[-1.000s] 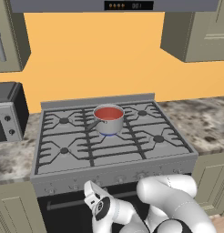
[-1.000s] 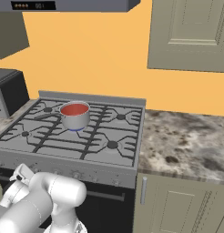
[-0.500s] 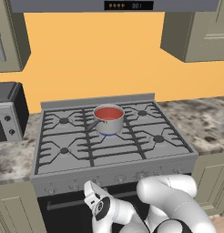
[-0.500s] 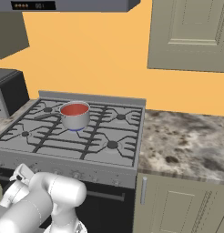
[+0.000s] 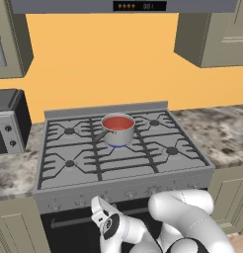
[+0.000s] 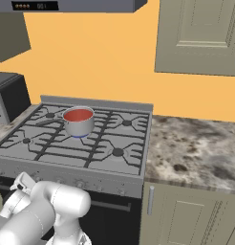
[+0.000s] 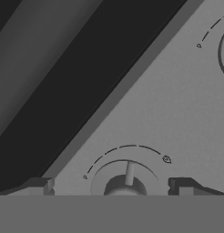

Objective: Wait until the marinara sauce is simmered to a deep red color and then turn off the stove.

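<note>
The marinara sauce is a smooth red surface in a small steel saucepan. The pan stands on the middle burner of the stove, and a blue flame shows under it. My gripper is open, low in front of the stove's knob panel. In the hand view a round knob sits between the two spread fingertips, its pointer standing up toward a curved dial mark. The tips are apart from the knob.
A black-and-silver box appliance stands on the counter left of the stove. Mottled stone counter runs to the right, with cabinets above and below. Another knob's edge shows further along the panel. The dark oven door lies beside it.
</note>
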Available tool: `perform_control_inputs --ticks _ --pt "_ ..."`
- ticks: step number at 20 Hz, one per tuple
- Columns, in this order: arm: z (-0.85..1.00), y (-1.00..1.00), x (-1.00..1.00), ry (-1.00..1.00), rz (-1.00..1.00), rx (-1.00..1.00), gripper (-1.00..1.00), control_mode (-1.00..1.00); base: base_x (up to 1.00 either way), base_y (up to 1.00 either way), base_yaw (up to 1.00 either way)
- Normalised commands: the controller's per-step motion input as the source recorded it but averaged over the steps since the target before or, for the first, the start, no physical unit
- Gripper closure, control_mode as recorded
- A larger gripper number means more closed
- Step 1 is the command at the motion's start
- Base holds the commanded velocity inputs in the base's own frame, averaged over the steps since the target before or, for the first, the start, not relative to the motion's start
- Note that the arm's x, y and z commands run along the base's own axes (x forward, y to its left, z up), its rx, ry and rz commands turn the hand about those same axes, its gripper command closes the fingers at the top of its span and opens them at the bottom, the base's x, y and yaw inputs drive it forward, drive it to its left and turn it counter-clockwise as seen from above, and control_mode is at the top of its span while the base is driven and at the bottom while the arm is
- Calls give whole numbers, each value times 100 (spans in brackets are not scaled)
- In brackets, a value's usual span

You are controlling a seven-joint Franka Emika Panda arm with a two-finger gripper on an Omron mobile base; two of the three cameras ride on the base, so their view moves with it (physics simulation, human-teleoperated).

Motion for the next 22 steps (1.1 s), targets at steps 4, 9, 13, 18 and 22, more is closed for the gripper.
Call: perform_control_inputs --ticks 4,9,13,18,22 --pt "0 0 0 0 0 0 -100 -100 0 0 0" --pt "0 0 0 0 0 0 -100 -100 0 0 0" --pt "0 0 0 0 0 0 -100 -100 0 0 0" --pt "0 0 0 0 0 0 -100 -100 0 0 0" --pt "0 0 0 0 0 0 -100 -100 0 0 0"
